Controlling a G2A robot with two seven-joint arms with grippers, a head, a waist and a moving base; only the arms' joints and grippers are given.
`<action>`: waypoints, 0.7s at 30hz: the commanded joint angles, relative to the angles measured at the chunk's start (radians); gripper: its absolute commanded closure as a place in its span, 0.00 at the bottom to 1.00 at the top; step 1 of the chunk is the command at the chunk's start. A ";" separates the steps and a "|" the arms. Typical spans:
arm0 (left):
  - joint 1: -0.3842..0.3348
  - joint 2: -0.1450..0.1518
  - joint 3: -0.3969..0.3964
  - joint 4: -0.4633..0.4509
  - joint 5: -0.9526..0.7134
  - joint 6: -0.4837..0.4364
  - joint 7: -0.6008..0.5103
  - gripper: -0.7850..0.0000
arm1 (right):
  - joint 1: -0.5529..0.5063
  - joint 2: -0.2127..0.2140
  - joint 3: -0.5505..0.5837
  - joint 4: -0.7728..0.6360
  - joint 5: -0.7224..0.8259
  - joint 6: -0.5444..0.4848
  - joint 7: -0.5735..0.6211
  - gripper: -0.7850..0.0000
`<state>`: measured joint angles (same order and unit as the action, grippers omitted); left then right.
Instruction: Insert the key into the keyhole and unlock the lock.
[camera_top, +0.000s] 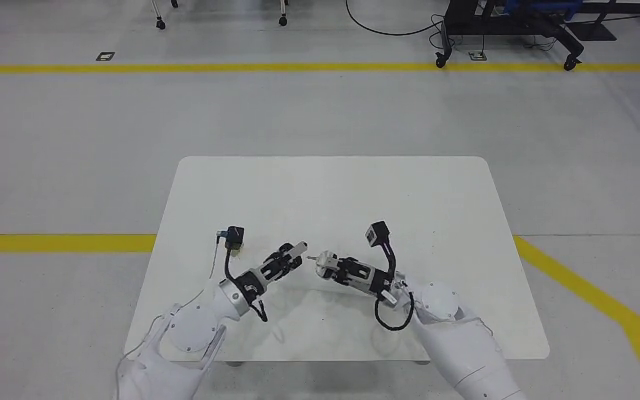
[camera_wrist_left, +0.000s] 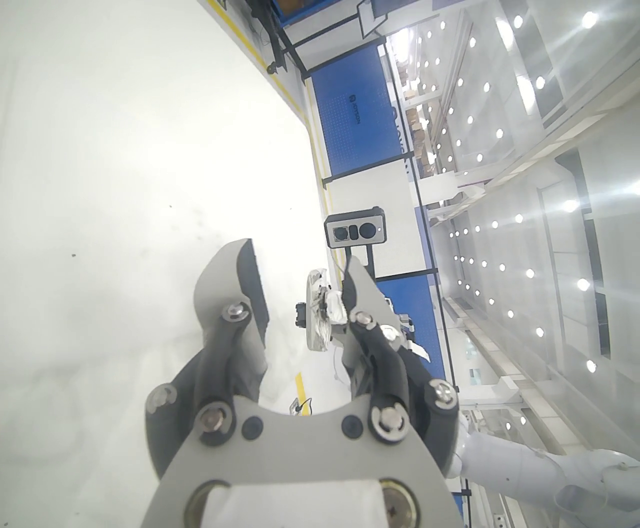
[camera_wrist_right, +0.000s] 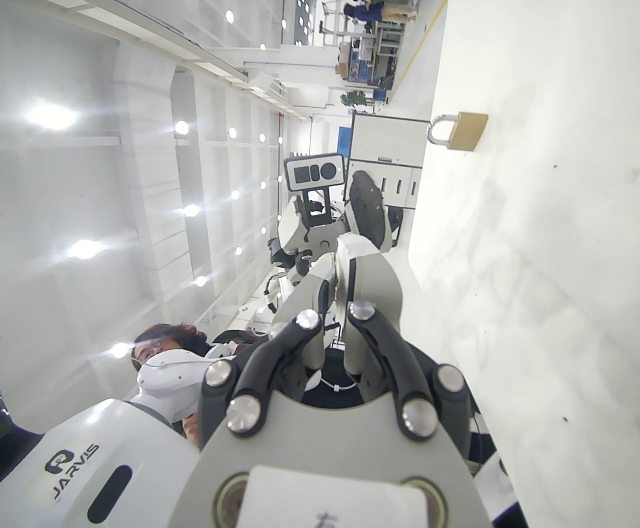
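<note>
While grey floor (camera_top: 300, 120) w/ yellow lines (camera_top: 300, 68) spreads around it, the white worktop (camera_top: 330, 190) carries both arms over its robot-side half. On it the left claw (camera_wrist_left: 299, 255) is partly open. The right claw (camera_wrist_right: 347, 250) faces it nearly tip to tip, fingers pressed together; can't tell if anything's pinched. The brass lock (camera_wrist_right: 462, 131) sits on the worktop well apart from both claws, well in from the edges. It seems stood on end: long axis approx. vertical, shackle pointing up, body down.
</note>
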<state>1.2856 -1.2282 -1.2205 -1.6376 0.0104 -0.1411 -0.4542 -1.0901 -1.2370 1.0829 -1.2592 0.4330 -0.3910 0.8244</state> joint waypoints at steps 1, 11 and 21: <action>0.025 0.008 -0.055 -0.030 -0.002 -0.009 0.005 0.00 | -0.007 0.001 0.017 -0.001 0.001 -0.036 -0.028 1.00; 0.245 0.074 -0.301 -0.209 0.872 0.043 0.115 0.00 | -0.027 0.005 0.066 -0.019 0.017 -0.113 -0.081 1.00; 0.144 0.061 -0.182 -0.025 1.008 0.016 0.214 0.02 | -0.027 0.005 0.066 -0.019 0.017 -0.113 -0.081 1.00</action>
<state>1.4468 -1.1650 -1.4115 -1.6874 1.0245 -0.1254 -0.2512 -1.1168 -1.2318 1.1490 -1.2784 0.4505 -0.5038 0.7437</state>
